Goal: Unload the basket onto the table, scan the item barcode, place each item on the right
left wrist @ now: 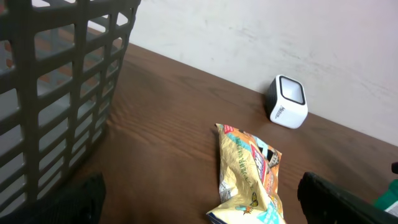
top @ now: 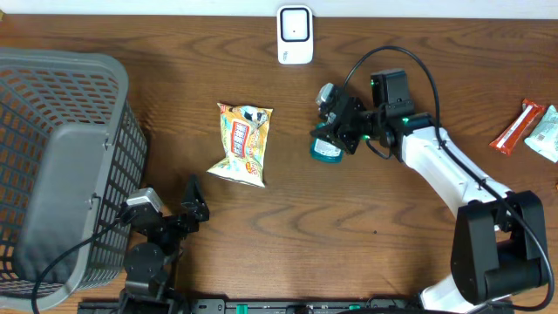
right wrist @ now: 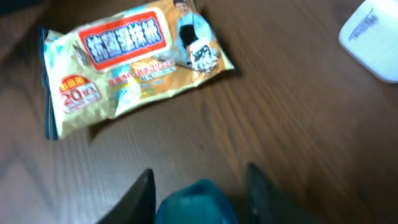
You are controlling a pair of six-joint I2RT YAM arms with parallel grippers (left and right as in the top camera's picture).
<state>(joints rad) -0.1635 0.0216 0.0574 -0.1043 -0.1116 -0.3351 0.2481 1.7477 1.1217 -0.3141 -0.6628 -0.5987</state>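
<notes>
Overhead, table: brown wooden table (top: 349, 253).
Overhead, left edge: grey plastic lattice basket (top: 87, 174).
Overhead, middle: yellow printed snack packet (top: 244, 144), lying flat.
Overhead, far edge: white box-shaped barcode scanner (top: 295, 35), well apart from the packet.
Overhead, task item: small round teal container (top: 325, 152), right of the packet and below the scanner, inside the right gripper (top: 330, 144).
Overhead, right edge: red bar wrapper (top: 516, 126) beside a pale green packet (top: 545, 133).
Overhead, left gripper (top: 193, 202): near the basket, spread wide, holding nothing.
Left wrist, fingers (left wrist: 81, 199): 2 dark tips far apart at the lower corners, nothing between them.
Left wrist, ahead: basket wall on the left, snack packet in the centre, scanner beyond it.
Right wrist, fingers (right wrist: 142, 196): 2, drawn in against either side of the teal container; picture blurred.
Right wrist, beyond: snack packet upper left, scanner corner upper right.
</notes>
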